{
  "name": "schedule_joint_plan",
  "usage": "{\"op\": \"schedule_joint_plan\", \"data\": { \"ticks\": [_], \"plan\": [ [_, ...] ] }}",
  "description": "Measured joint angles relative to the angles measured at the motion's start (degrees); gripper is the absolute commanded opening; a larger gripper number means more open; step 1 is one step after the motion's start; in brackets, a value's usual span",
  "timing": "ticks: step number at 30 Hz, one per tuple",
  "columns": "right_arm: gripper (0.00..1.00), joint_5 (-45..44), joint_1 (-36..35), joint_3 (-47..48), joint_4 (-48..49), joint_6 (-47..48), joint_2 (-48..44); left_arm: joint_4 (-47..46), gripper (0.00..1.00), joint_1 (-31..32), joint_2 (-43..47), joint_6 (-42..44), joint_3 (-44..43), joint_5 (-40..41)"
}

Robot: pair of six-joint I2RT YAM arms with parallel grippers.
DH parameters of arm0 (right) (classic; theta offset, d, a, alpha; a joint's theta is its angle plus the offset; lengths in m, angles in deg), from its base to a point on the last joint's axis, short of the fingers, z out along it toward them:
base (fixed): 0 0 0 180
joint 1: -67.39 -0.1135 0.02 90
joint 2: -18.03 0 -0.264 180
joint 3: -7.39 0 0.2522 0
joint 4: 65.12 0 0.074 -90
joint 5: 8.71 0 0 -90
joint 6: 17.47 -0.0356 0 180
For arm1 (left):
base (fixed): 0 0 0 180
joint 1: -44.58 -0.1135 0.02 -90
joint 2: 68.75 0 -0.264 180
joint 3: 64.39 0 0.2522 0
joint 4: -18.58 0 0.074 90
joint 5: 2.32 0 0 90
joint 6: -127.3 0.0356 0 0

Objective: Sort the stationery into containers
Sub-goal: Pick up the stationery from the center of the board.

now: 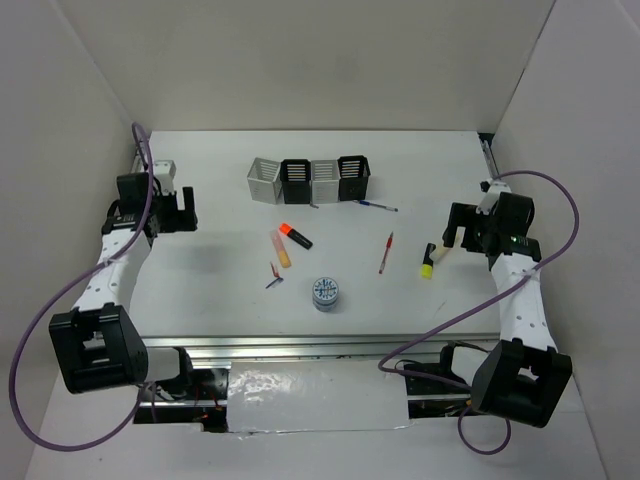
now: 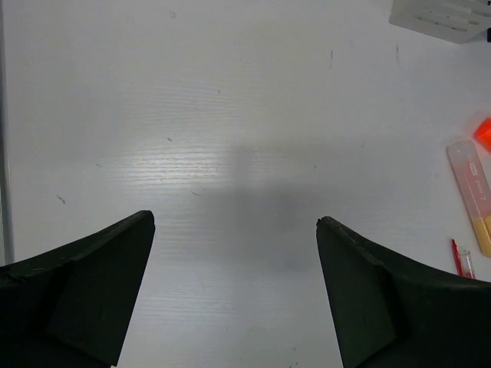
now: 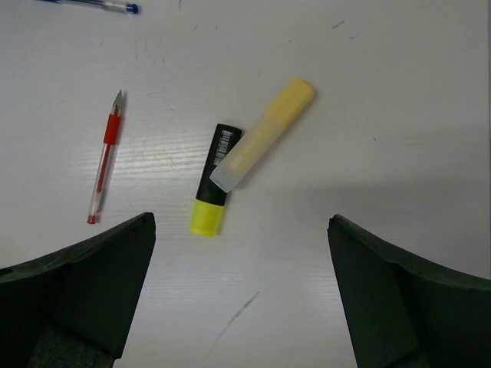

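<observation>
The containers [image 1: 310, 180], four joined slatted cups in grey and black, stand at the table's back middle. In front lie an orange-black highlighter [image 1: 296, 236], a peach marker [image 1: 280, 248], a tiny red-blue piece [image 1: 274, 277], a round blue-grey disc [image 1: 326, 293], a thin red pen [image 1: 385, 253] and a thin blue pen [image 1: 375, 206]. A yellow-black highlighter [image 3: 213, 190] lies just ahead of my right gripper [image 3: 242, 218], with a pale yellow marker [image 3: 265, 134] leaning across it. My right gripper is open and empty. My left gripper [image 2: 235, 218] is open and empty over bare table at the far left.
The left wrist view shows the peach marker [image 2: 476, 195] and a corner of a grey cup [image 2: 441, 15] at its right edge. The right wrist view shows the red pen [image 3: 106, 157] and blue pen [image 3: 92, 4] to the left. White walls enclose the table.
</observation>
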Motion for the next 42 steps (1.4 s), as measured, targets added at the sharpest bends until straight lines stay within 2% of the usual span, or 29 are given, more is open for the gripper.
{"op": "schedule_joint_plan", "data": {
  "ticks": [10,13,15,19,21,26,29,32,33,42],
  "plan": [
    [1.0,0.02,0.0,-0.63,0.39,-0.02,0.0,0.37,0.97,1.42,3.54,6.73,0.96,-8.13],
    [1.0,0.0,0.0,-0.63,0.42,-0.04,0.02,0.39,0.96,6.78,4.81,9.33,1.38,-9.33],
    [1.0,-0.02,0.0,-0.63,0.42,-0.07,0.11,0.28,0.95,12.57,5.79,11.28,2.05,-9.44],
    [1.0,0.11,0.0,-0.74,0.52,-0.37,0.44,0.98,0.89,29.79,6.67,15.41,2.51,-8.61],
    [1.0,0.13,0.0,-0.79,0.61,-0.63,0.61,2.08,0.88,34.71,6.14,16.26,2.34,-10.78],
    [1.0,0.13,0.0,-1.44,0.81,-1.11,0.68,3.41,0.88,41.11,3.98,19.3,1.92,-13.16],
    [1.0,0.13,0.0,-1.53,0.83,-1.33,0.83,3.82,0.89,47.43,1.86,20.72,1.27,-14.45],
    [1.0,0.17,0.0,-1.55,0.83,-1.57,1.11,3.69,0.93,52.41,-1.64,21.7,0.44,-15.26],
    [1.0,0.17,0.0,-1.57,0.83,-1.62,1.2,3.69,0.98,53.62,-2.67,21.75,0.42,-15.3],
    [1.0,0.44,0.0,-2.29,0.98,-2.21,1.51,2.73,0.99,59.04,-7.3,21.84,-0.28,-13.53]
  ]
}}
